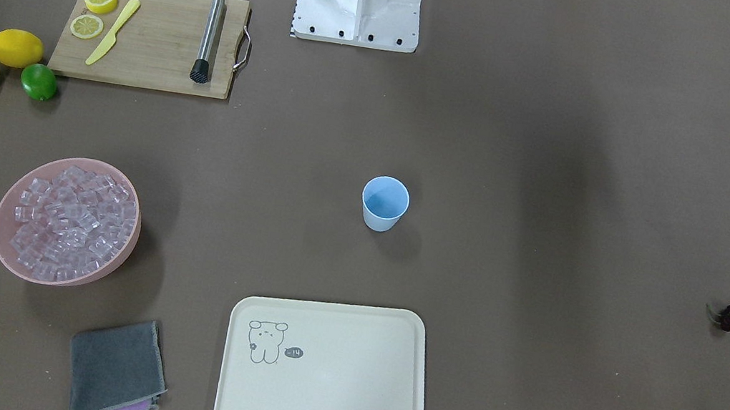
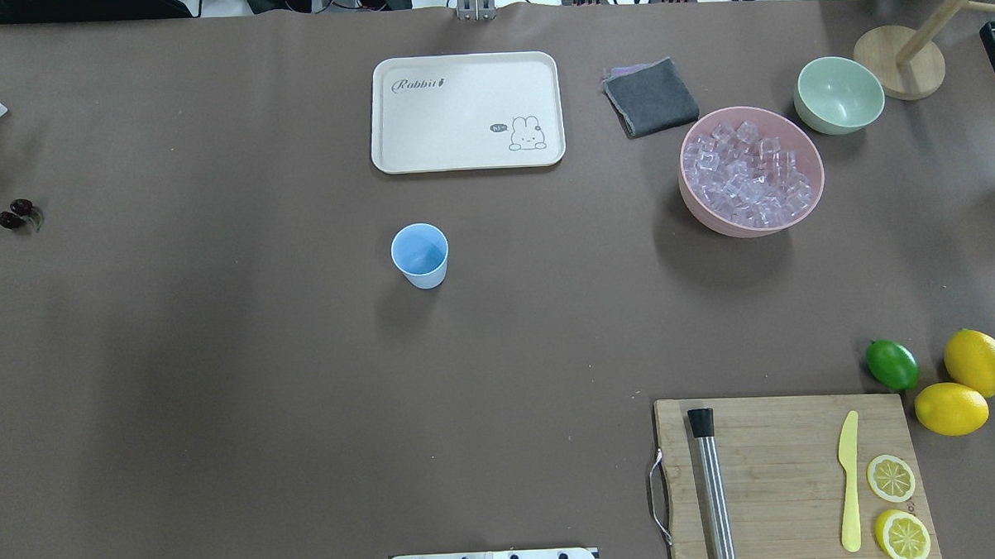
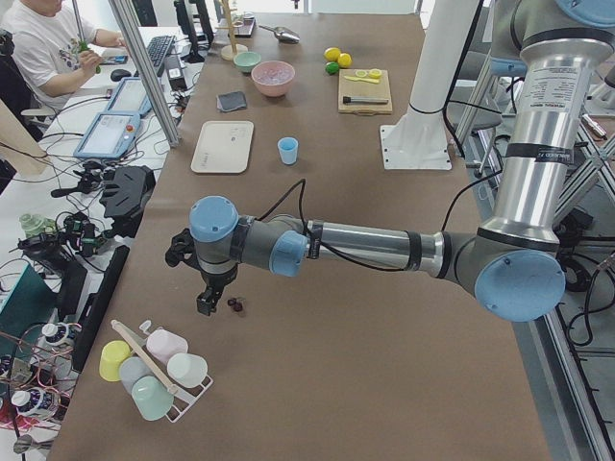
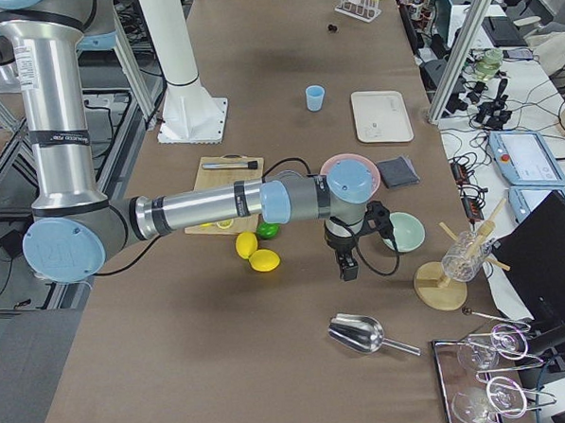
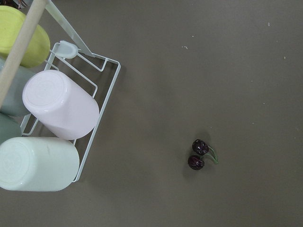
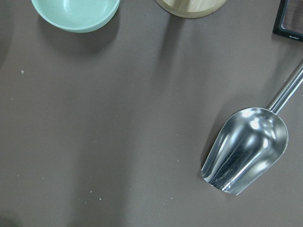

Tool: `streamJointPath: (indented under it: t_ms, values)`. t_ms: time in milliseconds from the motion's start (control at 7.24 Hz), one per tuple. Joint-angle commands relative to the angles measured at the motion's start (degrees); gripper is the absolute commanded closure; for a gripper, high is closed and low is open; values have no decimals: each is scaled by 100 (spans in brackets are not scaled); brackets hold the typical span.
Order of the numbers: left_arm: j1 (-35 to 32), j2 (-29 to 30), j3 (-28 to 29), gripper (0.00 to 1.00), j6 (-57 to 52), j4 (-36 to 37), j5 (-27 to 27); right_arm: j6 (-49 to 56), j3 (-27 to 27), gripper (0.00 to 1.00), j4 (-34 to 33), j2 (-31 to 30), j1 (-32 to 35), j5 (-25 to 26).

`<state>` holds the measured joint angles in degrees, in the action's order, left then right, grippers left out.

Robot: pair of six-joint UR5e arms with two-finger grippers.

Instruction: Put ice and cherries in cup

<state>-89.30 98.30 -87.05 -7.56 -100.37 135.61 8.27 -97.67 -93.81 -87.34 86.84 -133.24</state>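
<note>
cherries: the pair (image 2: 15,213) lies on the table (image 2: 219,364) at its far left end, well apart from the cup, near a wire cup rack (image 5: 110,90).
cherry axis: in the overhead view the two fruits line up on a diagonal, with the stems curving off toward the cup's side.
cup: (image 2: 420,256) upright, mouth up, mid-table.
ice: (image 2: 746,176) heaped in the pink bowl (image 2: 715,222) on the right.
left end effector: (image 3: 205,305) pointing down just beside the cherries; cannot tell whether spread or pressed together.
right end effector: (image 4: 347,270) pointing down between the green bowl (image 4: 404,232) and a metal scoop (image 6: 246,151); finger spread cannot be told.
</note>
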Motion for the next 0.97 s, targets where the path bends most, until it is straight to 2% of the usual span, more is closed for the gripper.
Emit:
streamJointPath:
  t_ms: [0, 414, 690, 828]
  values:
    - [0, -30, -14, 2, 0, 0, 0, -9, -24, 1, 3, 7, 0, 0]
    - [-61, 13, -40, 2, 9, 122, -9, -9, -33, 1, 3, -11, 8, 0]
    - [-141, 171, -146, 2, -61, 762, -17, -9, -33, 1, 3, -2, 0, 0]
    - [-141, 102, -155, 2, -62, 739, -9, -18, -33, 1, 3, 33, 0, -9]
